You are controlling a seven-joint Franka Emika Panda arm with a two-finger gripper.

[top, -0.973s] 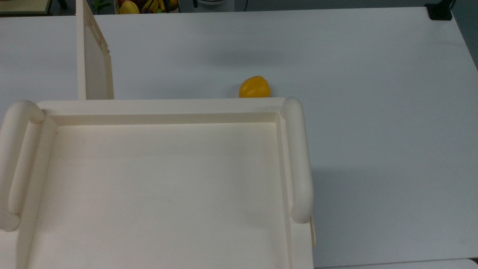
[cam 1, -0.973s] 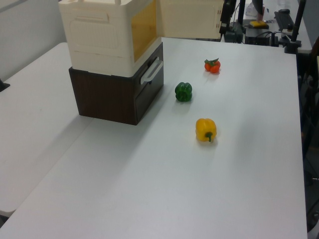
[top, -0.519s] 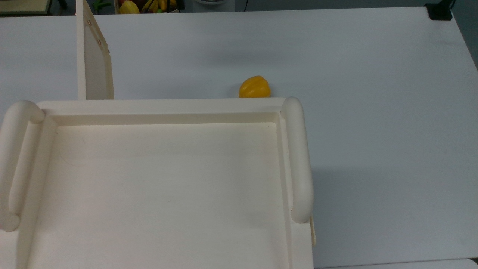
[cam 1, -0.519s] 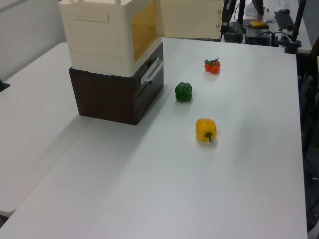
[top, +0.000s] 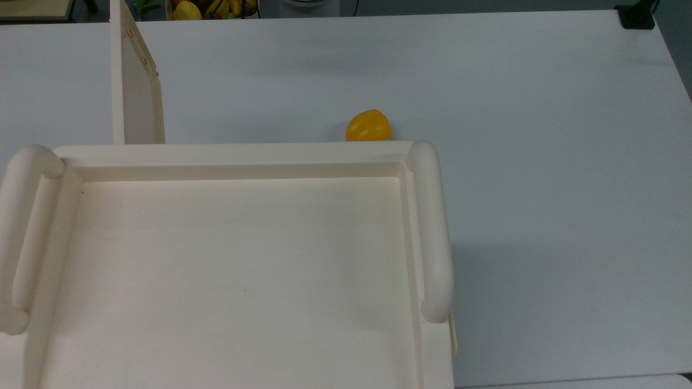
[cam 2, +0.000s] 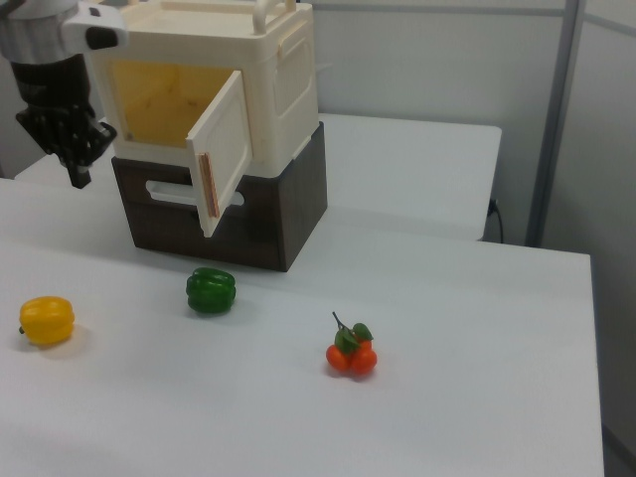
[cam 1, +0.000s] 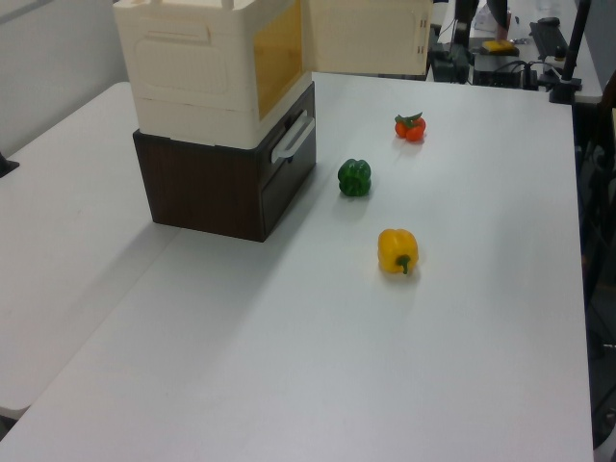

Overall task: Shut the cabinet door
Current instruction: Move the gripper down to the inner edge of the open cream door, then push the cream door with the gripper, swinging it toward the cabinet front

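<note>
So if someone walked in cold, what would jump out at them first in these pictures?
Probably the cream cabinet on its dark brown base, with the cabinet door swung wide open. Next, the bright produce on the white table: a yellow pepper, a green pepper and red tomatoes.

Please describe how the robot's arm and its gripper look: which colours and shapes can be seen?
In the right view, the arm's last segment is a light grey, rounded cylinder with a white housing that carries a small dark oval mark. Below it hangs the gripper, black and blocky, narrowing downward to dark jaws. No cables or lettering can be made out on it.
</note>
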